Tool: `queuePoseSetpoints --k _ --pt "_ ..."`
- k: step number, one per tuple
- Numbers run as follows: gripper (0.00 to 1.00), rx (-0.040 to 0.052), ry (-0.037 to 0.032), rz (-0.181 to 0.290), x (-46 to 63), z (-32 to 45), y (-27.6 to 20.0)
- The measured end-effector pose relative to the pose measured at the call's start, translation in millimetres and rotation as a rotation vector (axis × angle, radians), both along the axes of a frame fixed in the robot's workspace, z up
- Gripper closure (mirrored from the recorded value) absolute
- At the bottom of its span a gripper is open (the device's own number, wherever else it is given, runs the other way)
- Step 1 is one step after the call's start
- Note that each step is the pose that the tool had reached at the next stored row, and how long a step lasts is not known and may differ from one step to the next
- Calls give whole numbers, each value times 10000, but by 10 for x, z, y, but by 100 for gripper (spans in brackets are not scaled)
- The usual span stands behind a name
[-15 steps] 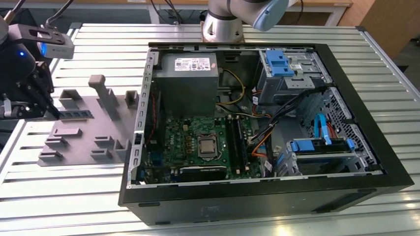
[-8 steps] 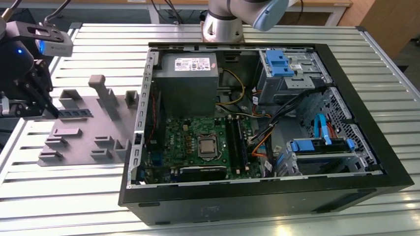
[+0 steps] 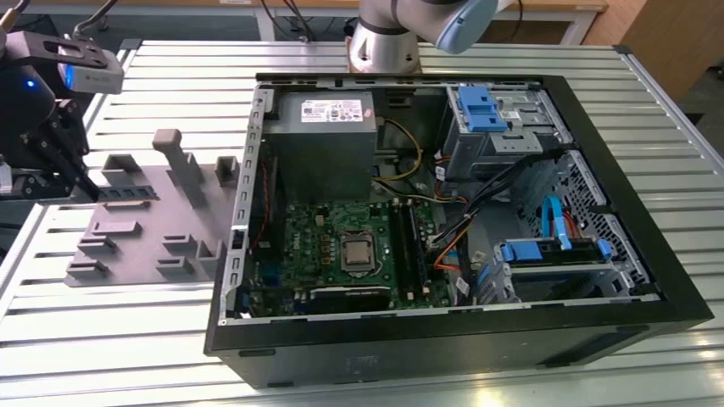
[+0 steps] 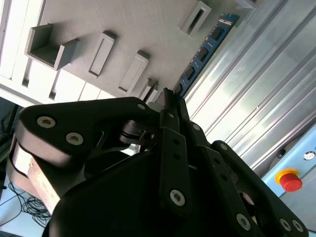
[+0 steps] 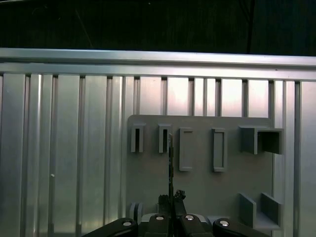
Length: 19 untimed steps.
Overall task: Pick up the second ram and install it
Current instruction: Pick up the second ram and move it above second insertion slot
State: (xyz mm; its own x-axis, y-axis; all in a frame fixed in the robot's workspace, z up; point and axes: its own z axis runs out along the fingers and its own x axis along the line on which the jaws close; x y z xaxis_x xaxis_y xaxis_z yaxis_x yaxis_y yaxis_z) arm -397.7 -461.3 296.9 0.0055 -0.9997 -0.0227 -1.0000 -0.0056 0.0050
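The second ram (image 4: 205, 52) is a thin blue circuit-board strip with dark chips. In the second wrist view it sticks out from between my black fingertips. My gripper (image 4: 168, 96) is shut on one end of it. The first wrist view has the ram (image 5: 171, 158) edge-on as a thin dark line rising from my gripper (image 5: 171, 200), over the grey holder block (image 5: 197, 187). In the exterior view my gripper (image 3: 81, 182) is at the far left, with the ram (image 3: 125, 193) at the holder block's (image 3: 147, 237) far side.
An open black computer case (image 3: 453, 339) lies at the exterior view's right. It holds the green motherboard (image 3: 339, 246) with long black slots (image 3: 405, 246) and a grey power supply (image 3: 322, 127). The arm's base (image 3: 385, 42) stands behind it. A red stop button (image 4: 290, 180) sits beside the ribbed metal table.
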Motion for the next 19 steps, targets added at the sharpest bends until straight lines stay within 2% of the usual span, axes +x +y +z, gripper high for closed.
queuePoseSetpoints --k 19 --pt "86 -1 1 0 0 78 0"
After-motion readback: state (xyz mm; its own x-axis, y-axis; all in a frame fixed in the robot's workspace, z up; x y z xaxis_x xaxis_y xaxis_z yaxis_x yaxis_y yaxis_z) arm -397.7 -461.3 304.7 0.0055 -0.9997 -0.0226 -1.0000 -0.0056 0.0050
